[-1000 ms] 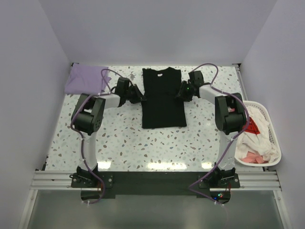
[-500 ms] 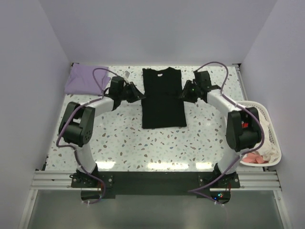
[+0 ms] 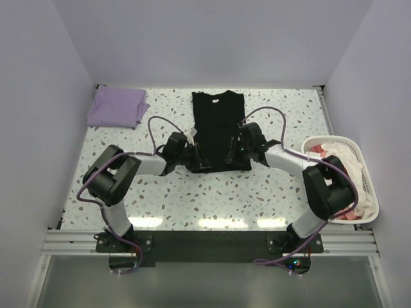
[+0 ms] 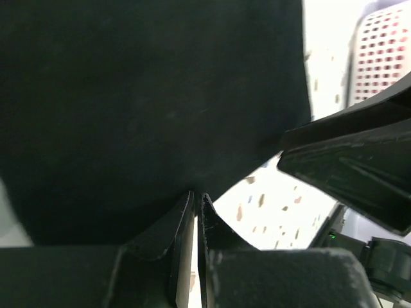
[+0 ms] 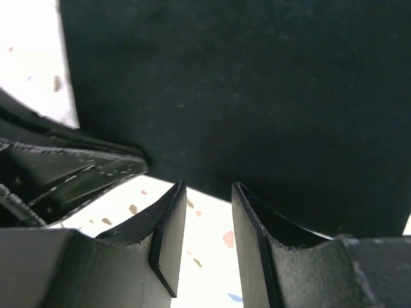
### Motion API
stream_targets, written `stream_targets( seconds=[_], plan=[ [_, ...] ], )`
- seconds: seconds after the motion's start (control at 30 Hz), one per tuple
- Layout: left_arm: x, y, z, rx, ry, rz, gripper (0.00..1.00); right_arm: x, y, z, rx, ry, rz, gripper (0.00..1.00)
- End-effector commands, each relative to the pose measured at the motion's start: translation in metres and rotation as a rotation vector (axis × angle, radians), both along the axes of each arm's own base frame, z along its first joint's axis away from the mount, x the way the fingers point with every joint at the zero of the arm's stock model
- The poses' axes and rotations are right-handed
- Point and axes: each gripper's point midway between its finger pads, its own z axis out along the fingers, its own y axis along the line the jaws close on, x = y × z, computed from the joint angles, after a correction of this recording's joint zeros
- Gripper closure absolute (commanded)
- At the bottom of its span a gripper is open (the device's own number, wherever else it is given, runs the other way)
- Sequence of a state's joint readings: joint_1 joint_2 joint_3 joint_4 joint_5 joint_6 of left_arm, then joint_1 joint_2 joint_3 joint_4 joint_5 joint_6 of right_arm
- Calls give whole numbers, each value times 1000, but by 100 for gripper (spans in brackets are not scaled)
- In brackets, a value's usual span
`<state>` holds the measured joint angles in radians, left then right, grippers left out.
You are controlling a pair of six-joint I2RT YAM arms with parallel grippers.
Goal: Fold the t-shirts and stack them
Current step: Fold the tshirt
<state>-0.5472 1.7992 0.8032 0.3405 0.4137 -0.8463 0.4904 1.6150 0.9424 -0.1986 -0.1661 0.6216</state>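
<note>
- Our plain black cloth t-shirt (image 3: 218,125) lies lengthways, collar toward the desk's (image 3: 160,192) far edge
- Left claw (image 4: 196,194) together at its near hem, right claw (image 5: 207,186) apart beside it, equally close

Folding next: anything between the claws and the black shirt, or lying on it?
Nothing visible: left claw and right claw sit at the black shirt's near hem; its cloth lies bare to the collar.
</note>
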Motion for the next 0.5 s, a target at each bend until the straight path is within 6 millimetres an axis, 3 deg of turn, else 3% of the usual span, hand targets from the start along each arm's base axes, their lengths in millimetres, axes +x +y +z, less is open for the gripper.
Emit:
stream_targets(
  seconds=[0.0,0.17,0.47],
  plan=[
    [6,2,1,-30,-43,20,90,7,-6,-15,-18,-13,-48,62],
    [-6,12,-16,3,-8,22,91,-13,-31,-40,-44,54,-112,64],
    [-20,20,-25,20,16,13,92,-28,-84,-47,-27,106,-263,64]
  ],
)
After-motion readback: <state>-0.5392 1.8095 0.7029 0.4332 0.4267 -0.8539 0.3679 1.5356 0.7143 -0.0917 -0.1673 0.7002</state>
